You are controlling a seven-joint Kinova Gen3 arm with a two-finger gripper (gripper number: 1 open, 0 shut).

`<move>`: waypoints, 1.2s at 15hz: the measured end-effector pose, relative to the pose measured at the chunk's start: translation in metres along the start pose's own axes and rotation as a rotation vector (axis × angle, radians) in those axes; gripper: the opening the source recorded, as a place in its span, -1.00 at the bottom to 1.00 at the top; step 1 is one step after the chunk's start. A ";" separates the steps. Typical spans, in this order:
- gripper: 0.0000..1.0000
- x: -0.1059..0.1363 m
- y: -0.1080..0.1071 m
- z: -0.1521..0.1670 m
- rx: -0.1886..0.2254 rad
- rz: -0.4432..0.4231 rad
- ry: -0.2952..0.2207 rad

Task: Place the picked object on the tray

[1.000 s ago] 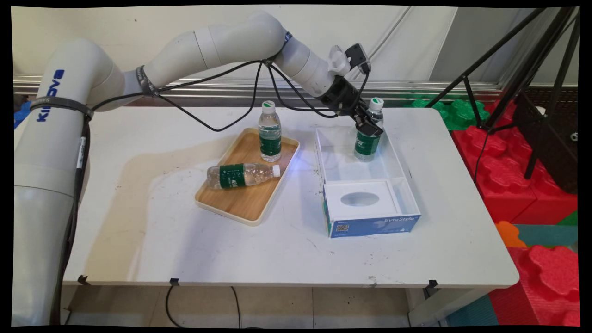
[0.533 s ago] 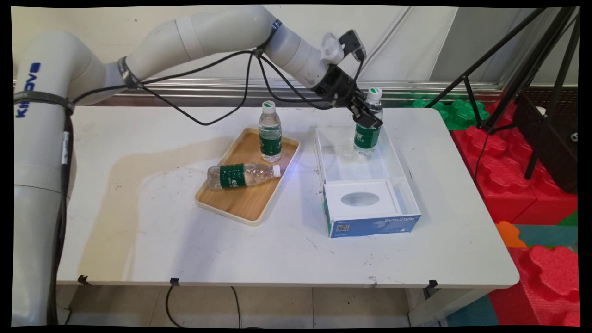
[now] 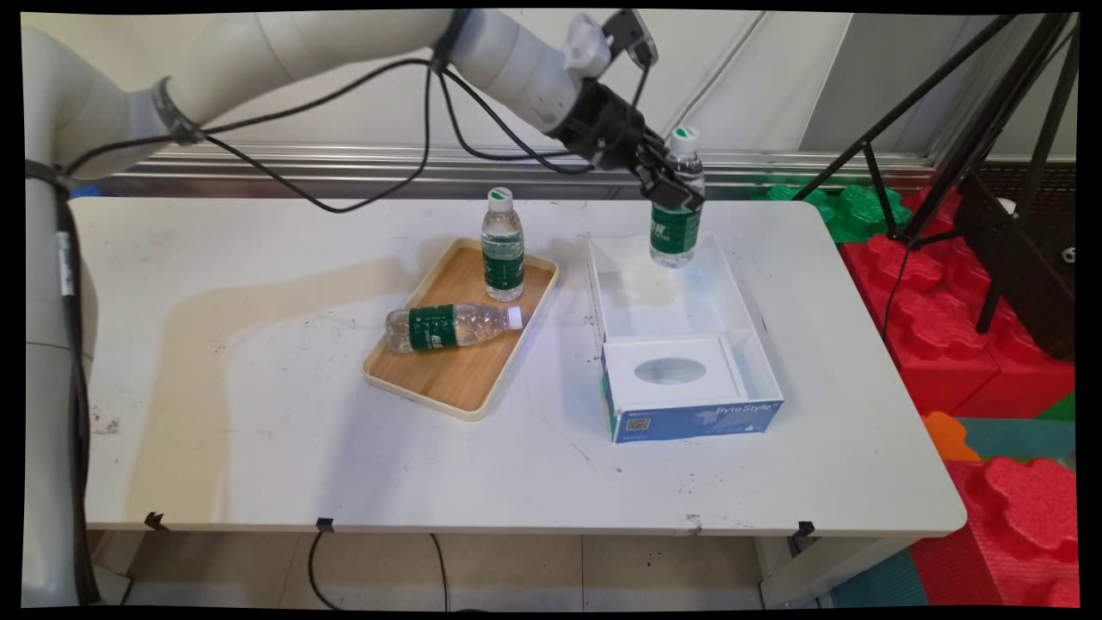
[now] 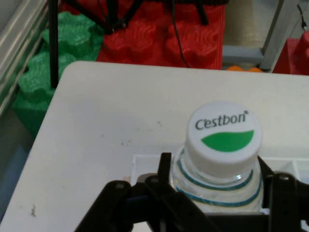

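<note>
My gripper (image 3: 674, 191) is shut on a clear water bottle (image 3: 676, 228) with a green label and a white cap, gripping it just below the neck. The bottle hangs upright in the air above the far end of a white open box (image 3: 740, 297). In the hand view the cap (image 4: 225, 137), lettered Cestbon, fills the middle, and a black finger (image 4: 165, 169) presses each side of the bottle's shoulder (image 4: 217, 188). A wooden tray (image 3: 456, 379) to the left holds one standing bottle (image 3: 503, 245) and one lying bottle (image 3: 452, 325).
The white box has a blue front (image 3: 697, 420) and an insert with an oval hole (image 3: 669, 371) at its near end. Red and green foam blocks (image 3: 990, 362) and a black tripod (image 3: 990, 155) stand off the table's right side.
The gripper has lifted the bottle up and slightly left, out of the box's far end. The two bottles on the tray have not moved.
</note>
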 end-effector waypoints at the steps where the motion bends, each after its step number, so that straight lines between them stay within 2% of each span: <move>1: -1.00 0.002 0.003 -0.011 0.000 0.002 0.006; 10: -1.00 0.012 0.029 -0.108 -0.002 0.026 0.033; 15: -1.00 0.003 0.041 -0.154 -0.007 0.038 0.010; 18: -1.00 -0.009 0.050 -0.181 -0.012 0.042 -0.022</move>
